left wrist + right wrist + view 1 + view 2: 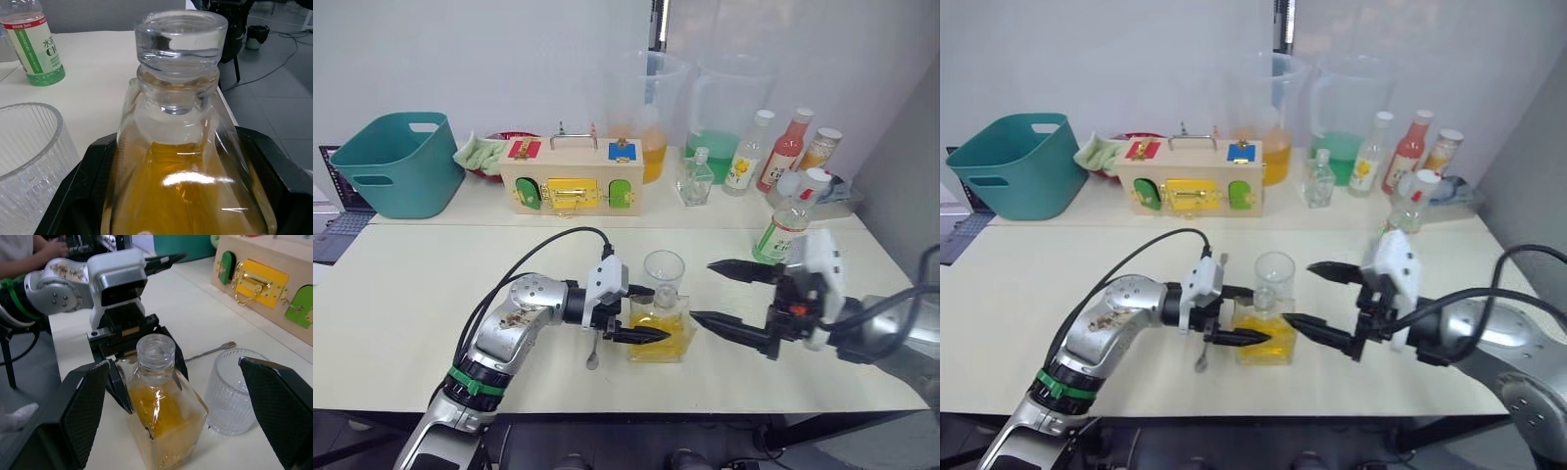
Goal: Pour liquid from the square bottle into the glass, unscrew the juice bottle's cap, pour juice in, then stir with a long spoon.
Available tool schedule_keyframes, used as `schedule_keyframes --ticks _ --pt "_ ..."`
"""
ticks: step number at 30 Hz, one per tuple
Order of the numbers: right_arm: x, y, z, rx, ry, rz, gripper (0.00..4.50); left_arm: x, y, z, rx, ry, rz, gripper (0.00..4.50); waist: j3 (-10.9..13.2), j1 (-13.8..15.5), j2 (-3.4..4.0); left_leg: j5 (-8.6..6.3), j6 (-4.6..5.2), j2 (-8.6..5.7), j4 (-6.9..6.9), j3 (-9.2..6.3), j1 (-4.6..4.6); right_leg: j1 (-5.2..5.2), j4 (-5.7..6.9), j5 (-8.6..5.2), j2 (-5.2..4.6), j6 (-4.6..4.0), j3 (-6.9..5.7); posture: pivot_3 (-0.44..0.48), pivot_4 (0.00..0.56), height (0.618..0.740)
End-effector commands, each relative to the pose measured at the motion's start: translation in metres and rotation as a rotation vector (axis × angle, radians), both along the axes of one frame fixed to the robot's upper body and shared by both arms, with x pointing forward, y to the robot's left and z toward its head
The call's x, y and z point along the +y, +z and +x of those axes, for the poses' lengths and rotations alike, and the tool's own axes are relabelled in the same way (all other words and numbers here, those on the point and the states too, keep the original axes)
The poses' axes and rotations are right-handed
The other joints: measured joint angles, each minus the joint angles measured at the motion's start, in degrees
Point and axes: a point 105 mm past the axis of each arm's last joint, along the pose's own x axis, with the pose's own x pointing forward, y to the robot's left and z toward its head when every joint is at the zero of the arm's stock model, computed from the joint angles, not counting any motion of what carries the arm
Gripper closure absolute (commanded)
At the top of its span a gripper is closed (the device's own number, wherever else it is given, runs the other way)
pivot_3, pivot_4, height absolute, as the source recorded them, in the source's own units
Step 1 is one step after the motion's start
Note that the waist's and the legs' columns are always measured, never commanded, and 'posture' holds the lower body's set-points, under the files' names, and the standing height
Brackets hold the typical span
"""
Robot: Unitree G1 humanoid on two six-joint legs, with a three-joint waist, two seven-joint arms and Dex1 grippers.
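Holding the square clear glass bottle (659, 328) of yellow liquid (164, 418), stopper on, our left gripper (641, 313) clamps it beside the empty ribbed tumbler (664, 272). Our right gripper (728, 295) hangs wide open nearby. Pouring, the green-labelled juice bottle (783, 227), and stirring all remain.

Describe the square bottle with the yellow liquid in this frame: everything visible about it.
The square clear glass bottle stands upright near the front edge of the cream table, just in front of the small ribbed clear glass tumbler. It has sloped shoulders, a short neck and a thick round clear glass stopper, in place. Clear yellow liquid fills it up to the shoulders. The left gripper has its black fingers on either side of the body, apparently gripping it. The right gripper is open, facing it without touching.
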Motion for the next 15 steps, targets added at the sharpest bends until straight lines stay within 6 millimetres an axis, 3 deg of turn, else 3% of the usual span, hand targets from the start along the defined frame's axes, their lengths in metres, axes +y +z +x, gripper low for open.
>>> schedule_keyframes --ticks 1,11,15 --pt "0.015 0.005 0.003 -0.075 0.022 -0.022 0.0 -0.005 0.009 -0.005 -0.035 -0.039 -0.018 1.71 0.0 0.02 0.0 0.0 0.0 0.0 0.0 0.0 -0.01 0.0 -0.01 0.0 0.0 0.0 0.0 0.0 0.15 0.74" --pt "0.023 -0.008 0.01 -0.062 0.019 -0.038 0.0 -0.006 0.009 -0.008 -0.036 -0.047 -0.015 1.71 0.0 0.15 0.0 0.0 0.0 0.0 -0.01 -0.02 -0.02 -0.02 -0.01 0.0 0.01 0.0 0.0 0.0 0.15 0.74" --pt "0.025 -0.01 0.011 -0.058 0.021 -0.008 1.19 -0.008 0.009 -0.009 -0.038 -0.054 -0.015 1.71 0.0 0.16 0.01 0.0 0.0 0.0 0.0 -0.02 -0.03 -0.02 0.0 0.0 0.01 0.0 0.01 0.0 0.15 0.74"
